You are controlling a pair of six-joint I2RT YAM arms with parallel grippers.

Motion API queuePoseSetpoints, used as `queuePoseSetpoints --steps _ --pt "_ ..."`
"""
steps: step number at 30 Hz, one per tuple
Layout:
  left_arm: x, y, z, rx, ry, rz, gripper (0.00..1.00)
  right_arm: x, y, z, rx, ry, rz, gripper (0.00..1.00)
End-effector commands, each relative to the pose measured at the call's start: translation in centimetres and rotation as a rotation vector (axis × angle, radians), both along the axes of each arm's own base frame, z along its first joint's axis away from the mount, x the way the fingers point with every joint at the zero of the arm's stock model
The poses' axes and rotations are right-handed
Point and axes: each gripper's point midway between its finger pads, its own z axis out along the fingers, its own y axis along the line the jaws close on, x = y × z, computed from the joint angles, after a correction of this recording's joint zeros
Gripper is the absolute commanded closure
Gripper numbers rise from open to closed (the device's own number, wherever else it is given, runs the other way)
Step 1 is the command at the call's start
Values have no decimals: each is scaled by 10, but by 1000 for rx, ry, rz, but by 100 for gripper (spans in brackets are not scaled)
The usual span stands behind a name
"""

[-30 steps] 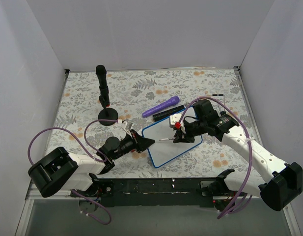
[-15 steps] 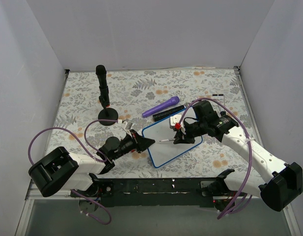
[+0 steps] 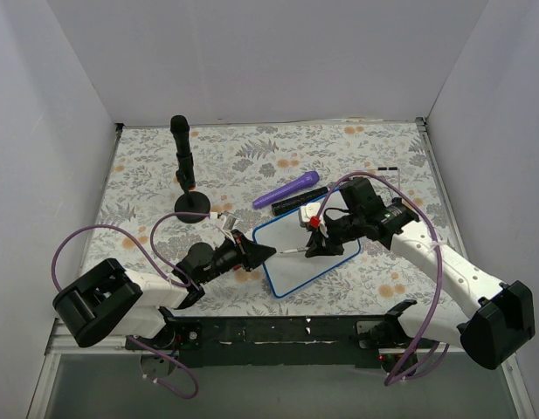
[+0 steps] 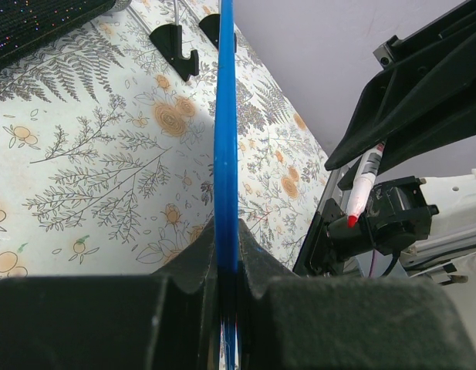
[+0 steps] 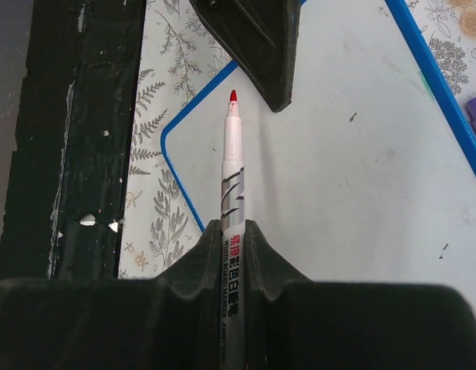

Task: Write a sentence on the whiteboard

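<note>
Worktop (image 3: 147, 166): floral mat, white walls on three sides.
Whiteboard (image 3: 297, 262): near centre, between both arms; long axis runs near-left to far-right; no sentence shows on it.
Left fingers (image 4: 187, 270): clamped on its blue frame, left edge.
Right fingers (image 5: 187, 266): gripping red marker (image 5: 233, 177); tip over the white face, aimed leftward; contact cannot be told.
Judgement: right arm writes, left steadies.

The top external view looks steeply down from above and behind the arm bases (image 3: 384, 332), taking in the whole surface (image 3: 147, 166). The left wrist view sits close behind the left jaws, facing along the whiteboard (image 4: 226, 139) edge between them (seen edge-on). The right wrist view sits close behind the right jaws, looking along the red marker (image 5: 232, 177) ahead of them. All three share whiteboard and marker.
</note>
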Motion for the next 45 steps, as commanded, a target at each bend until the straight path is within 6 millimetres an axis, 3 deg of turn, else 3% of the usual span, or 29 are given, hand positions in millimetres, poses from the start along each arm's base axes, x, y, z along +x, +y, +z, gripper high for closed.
queuePoseSetpoints --steps 1,45 --pt "3 0 22 -59 -61 19 100 2 10 18 62 -33 19 99" --pt "8 7 24 -88 -36 72 100 -2 5 8 56 -54 22 99"
